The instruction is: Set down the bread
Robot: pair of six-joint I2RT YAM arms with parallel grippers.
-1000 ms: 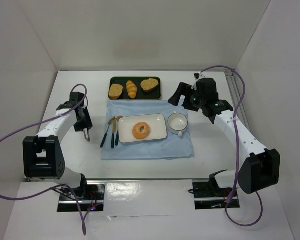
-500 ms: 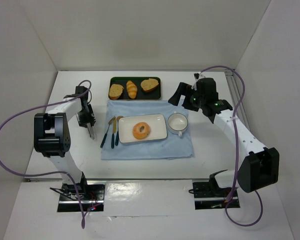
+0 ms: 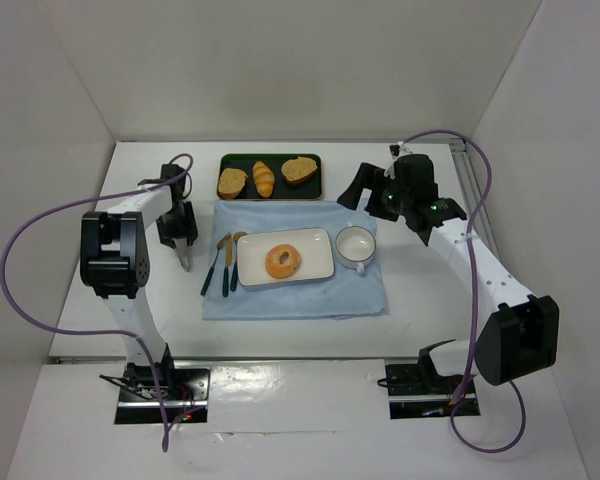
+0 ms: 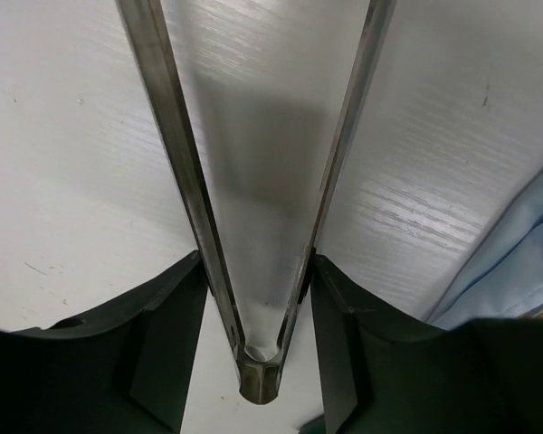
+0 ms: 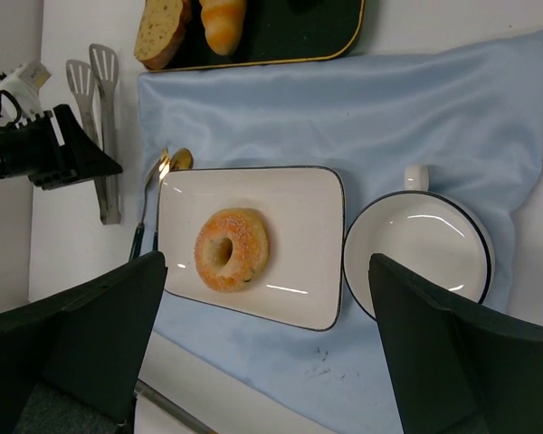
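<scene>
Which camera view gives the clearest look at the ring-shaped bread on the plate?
The right wrist view: the bread is close, showing its hole and orange crust on the white plate. The top external view shows it small and distant. The left wrist view misses it, showing tongs and table.

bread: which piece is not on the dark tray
The ring-shaped bread with a hole. It lies alone on the white plate; the two slices and the roll are on the tray.
</scene>
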